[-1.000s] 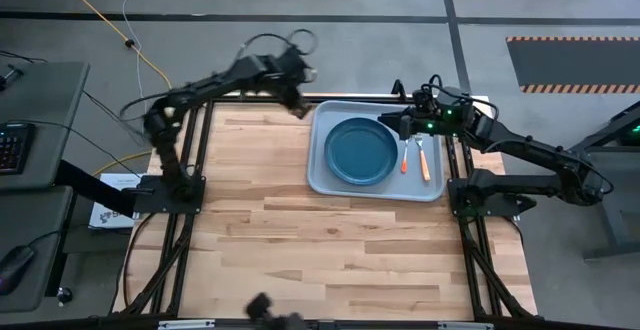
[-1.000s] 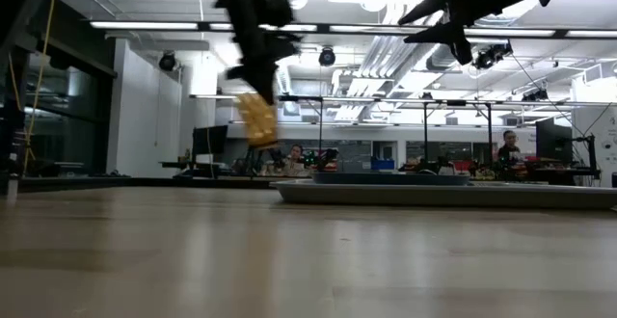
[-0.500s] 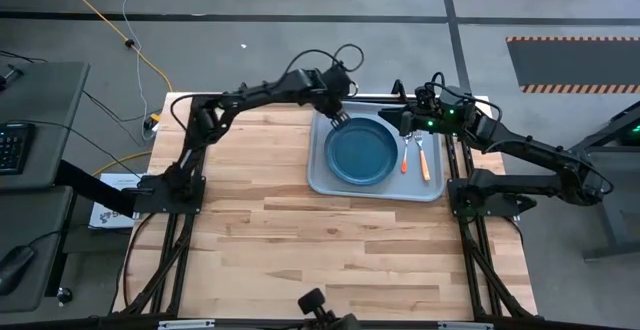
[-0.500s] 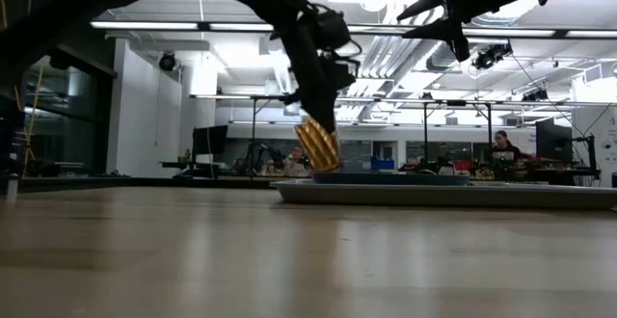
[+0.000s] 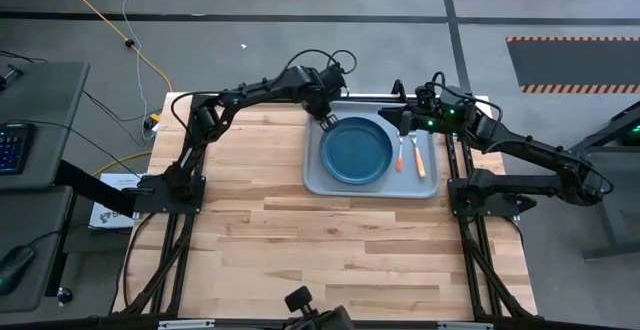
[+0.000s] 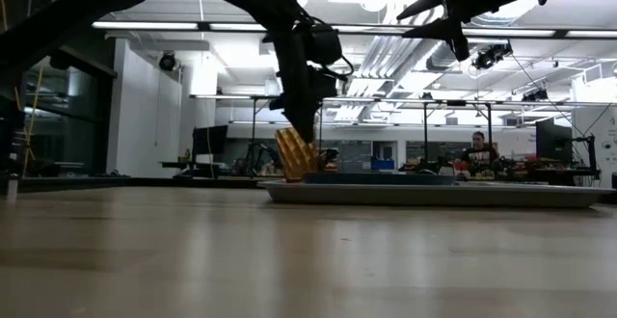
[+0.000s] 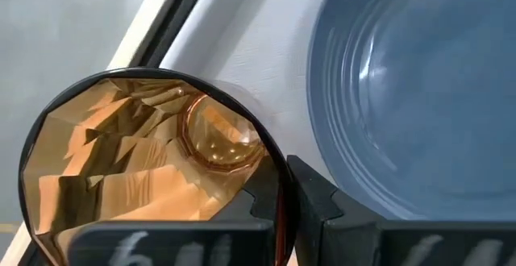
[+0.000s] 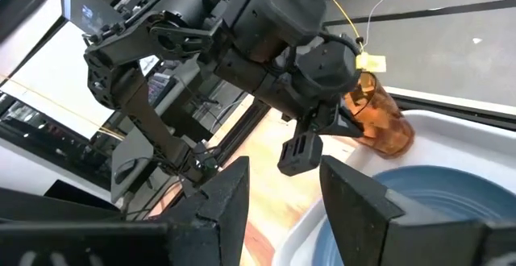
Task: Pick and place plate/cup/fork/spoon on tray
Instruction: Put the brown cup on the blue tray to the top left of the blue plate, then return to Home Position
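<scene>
Though hidden overhead, cup (image 7: 153, 169) tilted

cup (image 7: 153, 165): translucent faceted plastic | plate (image 7: 419, 97): glossy | table (image 5: 300, 240): wood

No text, label, brand, number or sign can be read in any of the views. In the left wrist view, pale blurred marks sit on the dark gripper body (image 7: 153, 250) at the picture's lower edge, but they cannot be made out as letters or digits. In the right wrist view, a small yellow tag (image 8: 369, 61) hangs by the other arm, and nothing on it can be read.
</scene>
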Robot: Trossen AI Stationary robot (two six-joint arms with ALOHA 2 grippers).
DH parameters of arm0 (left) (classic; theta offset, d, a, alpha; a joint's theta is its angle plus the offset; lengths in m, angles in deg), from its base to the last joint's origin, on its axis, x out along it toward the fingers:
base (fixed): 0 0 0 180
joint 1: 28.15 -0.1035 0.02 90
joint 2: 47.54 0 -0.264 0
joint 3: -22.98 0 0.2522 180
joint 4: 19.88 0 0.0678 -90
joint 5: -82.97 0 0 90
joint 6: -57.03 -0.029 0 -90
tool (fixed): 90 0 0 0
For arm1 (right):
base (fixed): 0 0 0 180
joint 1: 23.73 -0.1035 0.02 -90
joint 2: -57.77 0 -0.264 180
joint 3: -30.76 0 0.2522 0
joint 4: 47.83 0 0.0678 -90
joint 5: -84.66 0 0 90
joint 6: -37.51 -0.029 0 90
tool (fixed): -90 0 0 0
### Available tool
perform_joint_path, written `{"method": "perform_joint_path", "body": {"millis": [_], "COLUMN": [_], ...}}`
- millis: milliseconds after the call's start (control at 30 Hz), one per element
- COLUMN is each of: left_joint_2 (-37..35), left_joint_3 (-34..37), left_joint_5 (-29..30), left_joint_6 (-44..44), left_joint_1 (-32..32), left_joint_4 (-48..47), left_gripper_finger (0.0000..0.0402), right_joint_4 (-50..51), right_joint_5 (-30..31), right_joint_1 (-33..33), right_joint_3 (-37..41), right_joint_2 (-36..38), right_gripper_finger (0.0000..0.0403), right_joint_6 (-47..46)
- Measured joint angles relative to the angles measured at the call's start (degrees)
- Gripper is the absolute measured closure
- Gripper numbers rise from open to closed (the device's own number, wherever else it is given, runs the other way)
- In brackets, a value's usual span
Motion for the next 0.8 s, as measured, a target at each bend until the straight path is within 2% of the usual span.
{"method": "perform_joint_path", "body": {"millis": [133, 267, 800], "left_joint_2": [0.0, 0.0, -0.1], "left_joint_3": [0.0, 0.0, -1.3], "left_joint_5": [1.5, 1.7, -1.2], "left_joint_6": [-0.5, -0.3, -0.9], "left_joint_1": [-0.1, -0.1, 0.7], "left_joint_4": [-3.3, -2.4, -1.3], "left_gripper_finger": [0.04, 0.0393, 0.0278], "right_joint_4": [-0.7, -1.5, -1.5], "right_joint_5": [0.0, 0.0, 0.1], "right_joint_1": [0.0, 0.0, 0.0], "right_joint_3": [0.0, 0.0, 0.0], "right_joint_2": [0.0, 0.0, 0.0], "right_gripper_finger": [0.0259, 0.0259, 0.0259], "right_joint_6": [0.1, 0.2, 0.7]}}
